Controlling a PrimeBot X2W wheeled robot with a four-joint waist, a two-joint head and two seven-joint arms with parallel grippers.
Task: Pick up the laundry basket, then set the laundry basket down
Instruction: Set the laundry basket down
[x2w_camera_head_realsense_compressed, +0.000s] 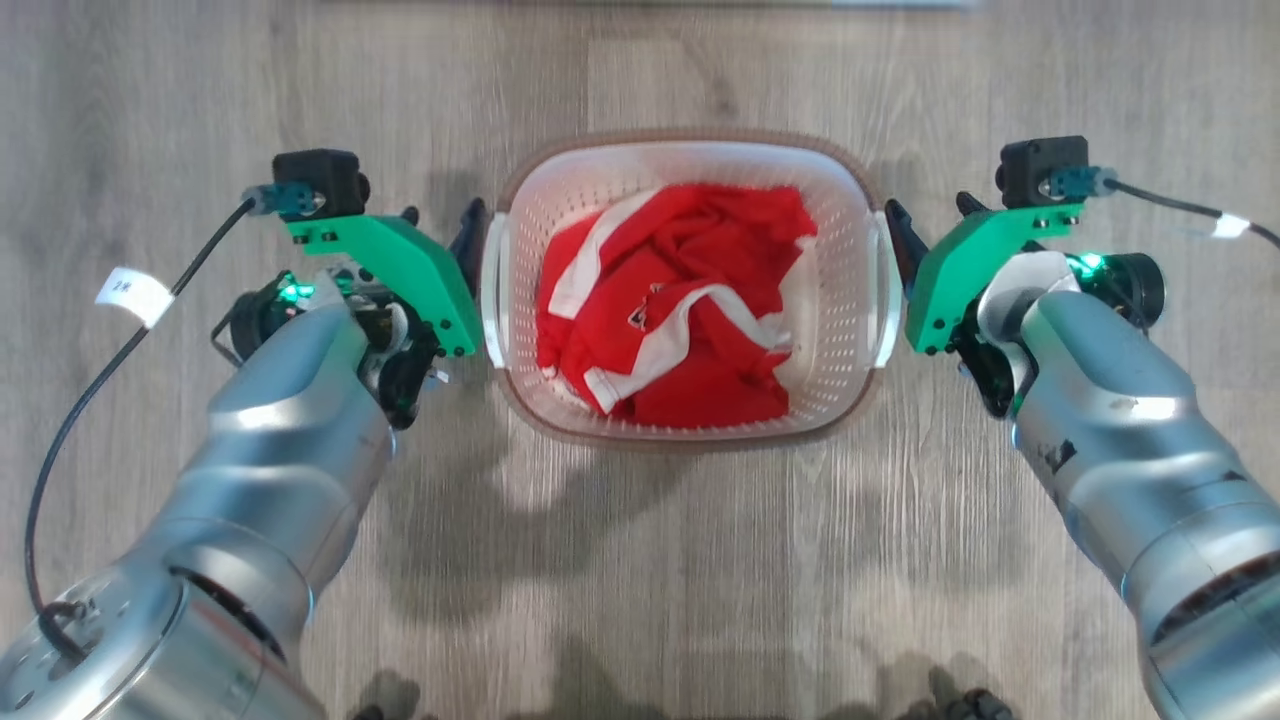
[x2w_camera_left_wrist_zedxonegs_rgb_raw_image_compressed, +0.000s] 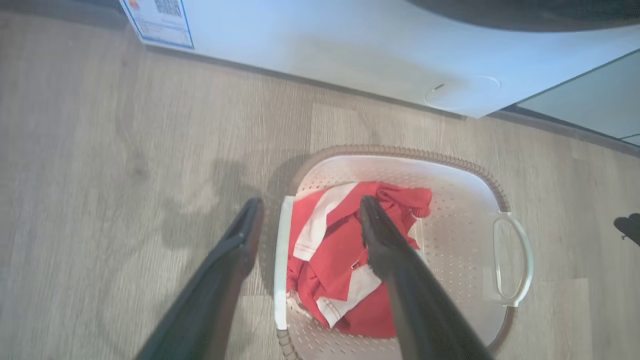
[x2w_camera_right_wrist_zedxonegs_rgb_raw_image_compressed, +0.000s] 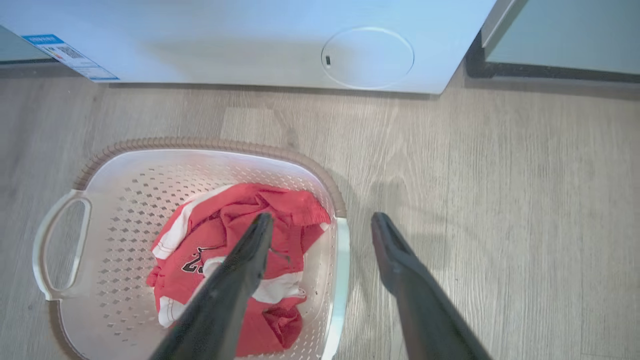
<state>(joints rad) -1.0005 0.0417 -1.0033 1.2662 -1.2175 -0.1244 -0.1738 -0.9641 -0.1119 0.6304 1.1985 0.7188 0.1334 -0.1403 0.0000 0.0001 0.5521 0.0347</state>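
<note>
Left arm: reaches forward from the lower left of the head view, forearm slanted inward, wrist beside the left end of the basket.
Left end effector (x2w_camera_head_realsense_compressed: 443, 212): fingers spread wide and holding nothing. In its wrist view (x2w_camera_left_wrist_zedxonegs_rgb_raw_image_compressed: 311, 201) one finger is over the floor outside the basket and the other is over the inside.
Right arm: mirrors the left one, coming from the lower right with the wrist at the opposite end of the basket.
Right end effector (x2w_camera_head_realsense_compressed: 928, 205): also wide and empty. In its wrist view (x2w_camera_right_wrist_zedxonegs_rgb_raw_image_compressed: 322, 217) one finger is over the clothing and one is over the floor.
Laundry basket (x2w_camera_head_realsense_compressed: 850, 330): stands on the wooden floor (x2w_camera_head_realsense_compressed: 640, 560) between the two end effectors, with the open side up.
Long axis: runs from one end effector to the other.
Left handle (x2w_camera_head_realsense_compressed: 493, 290): lies beyond the tips of the spread left fingers. I cannot tell if they touch.
Right handle (x2w_camera_head_realsense_compressed: 885, 290): lies beyond the right fingertips in the same way.
Red jersey (x2w_camera_head_realsense_compressed: 690, 300): crumpled inside the basket, with white trim.
Washing machine (x2w_camera_right_wrist_zedxonegs_rgb_raw_image_compressed: 225, 45): white, beyond the fingertips, well apart from the basket.
</note>
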